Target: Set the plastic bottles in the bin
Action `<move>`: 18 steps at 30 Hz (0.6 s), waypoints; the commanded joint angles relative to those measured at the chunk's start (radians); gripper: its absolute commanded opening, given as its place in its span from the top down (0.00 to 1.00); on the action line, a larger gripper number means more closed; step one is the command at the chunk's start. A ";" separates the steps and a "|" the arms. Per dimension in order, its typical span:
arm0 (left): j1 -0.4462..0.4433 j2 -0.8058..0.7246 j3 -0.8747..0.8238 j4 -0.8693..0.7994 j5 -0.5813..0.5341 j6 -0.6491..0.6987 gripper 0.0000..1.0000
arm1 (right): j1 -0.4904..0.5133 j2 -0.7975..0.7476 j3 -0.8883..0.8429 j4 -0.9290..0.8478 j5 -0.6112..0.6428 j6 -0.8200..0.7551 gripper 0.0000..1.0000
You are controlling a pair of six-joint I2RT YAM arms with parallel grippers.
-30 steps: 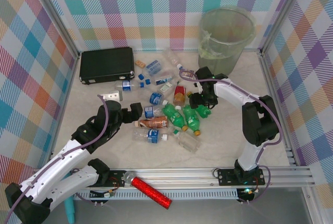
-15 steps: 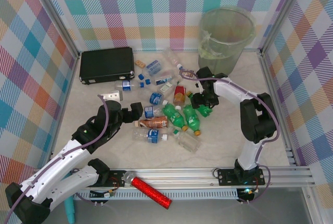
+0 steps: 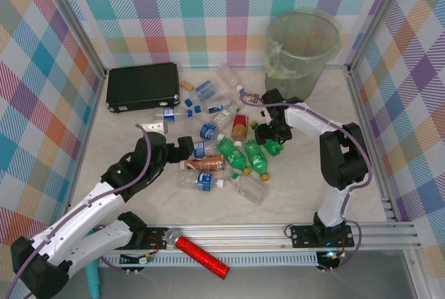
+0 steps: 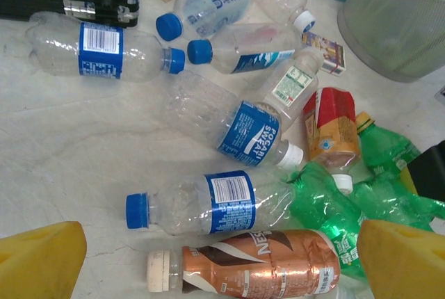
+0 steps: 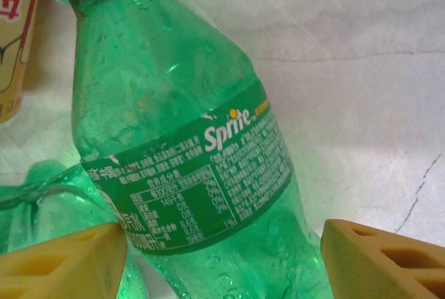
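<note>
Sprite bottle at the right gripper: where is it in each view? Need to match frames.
Top external: Sprite bottle is right of centre, the rightmost of the green bottles.
Left wrist: at the right edge, with its yellow cap pointing up-left.
Right wrist: mid-frame, lying between the fingers of the right gripper.
Shared landmark: the red-and-tan bottle lies right beside the Sprite's cap in all three.

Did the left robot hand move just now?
Yes, a little. The left gripper crept to the right, closer to the brown bottle.
</note>
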 commanded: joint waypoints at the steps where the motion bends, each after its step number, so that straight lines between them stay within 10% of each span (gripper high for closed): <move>1: -0.009 0.014 0.012 0.036 0.022 -0.001 0.00 | -0.011 0.031 0.036 -0.027 -0.003 -0.008 0.28; 18: -0.010 0.006 0.017 0.027 0.023 0.007 0.01 | -0.016 0.124 0.119 -0.035 0.002 -0.032 0.23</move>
